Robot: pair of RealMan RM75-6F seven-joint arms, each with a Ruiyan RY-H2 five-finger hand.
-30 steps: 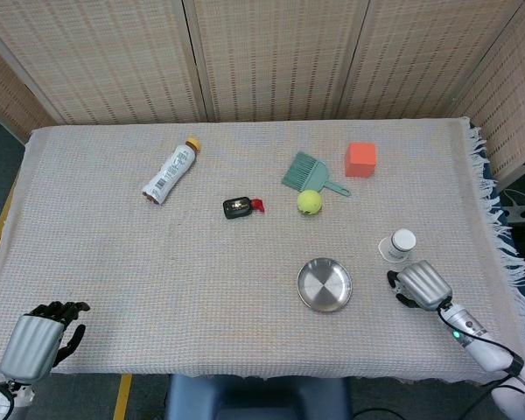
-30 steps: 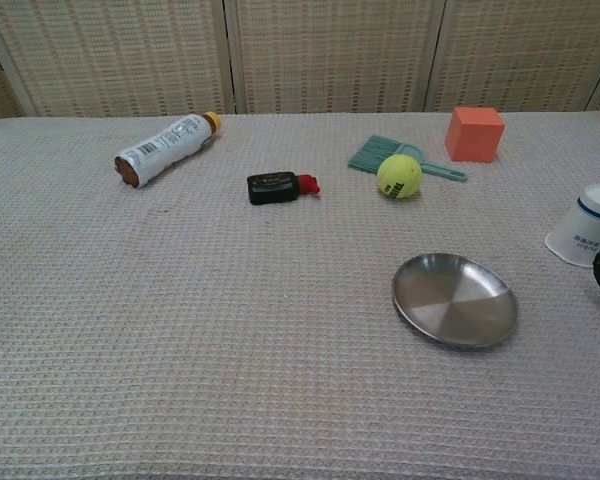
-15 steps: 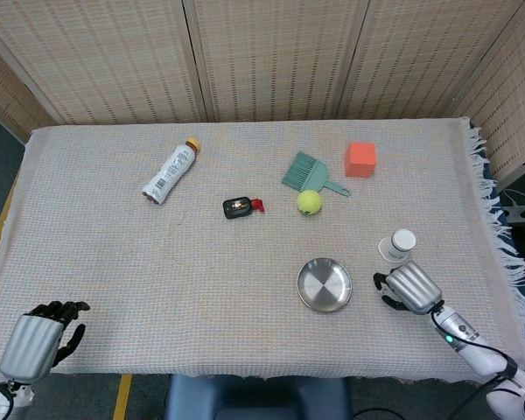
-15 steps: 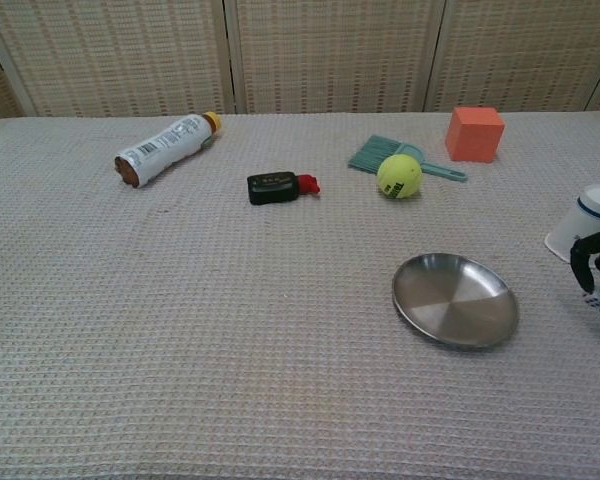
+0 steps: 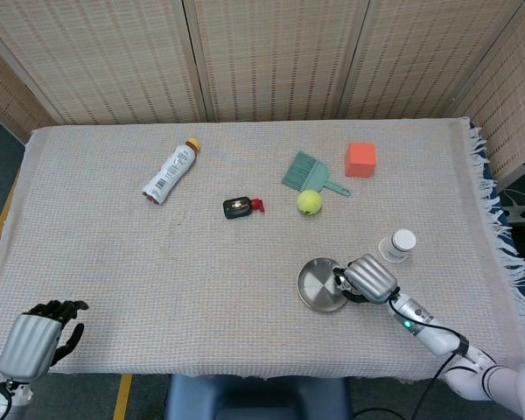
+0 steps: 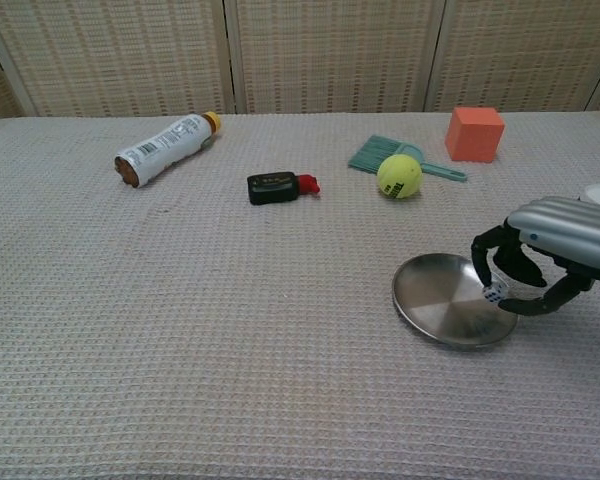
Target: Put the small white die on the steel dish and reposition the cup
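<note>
shiny steel dish point(image 6: 440, 300), coarse woven tablecloth point(image 6: 180, 330)

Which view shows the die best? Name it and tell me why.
The chest view. There the small white die shows from the side, pinched in the right hand's fingertips over the steel dish. In the head view the right hand covers it from above, so the die cannot be made out.

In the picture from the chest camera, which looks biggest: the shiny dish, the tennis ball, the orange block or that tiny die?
1. steel dish, though it lies nearest the camera
2. orange block, a little larger than the ball
3. tennis ball
4. small white die, pinched by the right hand over the dish
</note>
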